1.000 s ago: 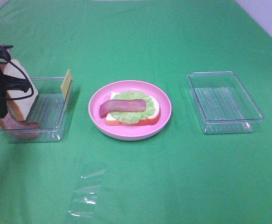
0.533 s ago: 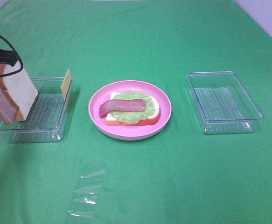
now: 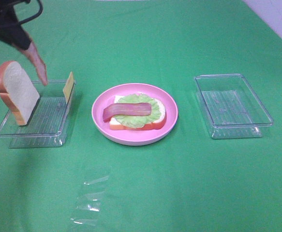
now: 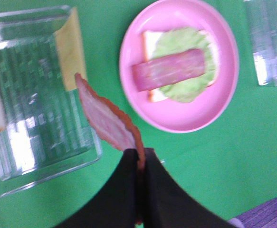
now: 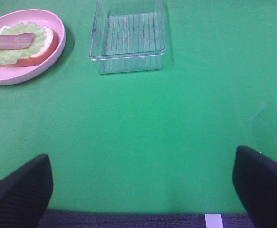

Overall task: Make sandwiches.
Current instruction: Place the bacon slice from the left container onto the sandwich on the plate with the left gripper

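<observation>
Bacon strip (image 4: 107, 121) is held clamped in left tool (image 4: 139, 159), above left tray (image 3: 49, 133). Right tool (image 5: 143, 183) is spread wide, nothing gripped. Bread (image 3: 114, 124), lettuce (image 3: 153, 115) and second bacon (image 3: 126, 110) are stacked on pink plate (image 3: 131, 138).

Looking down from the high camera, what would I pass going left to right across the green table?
A bread slice → bacon strip, dangling in the air → cheese square → pink plate → plastic tray.
</observation>
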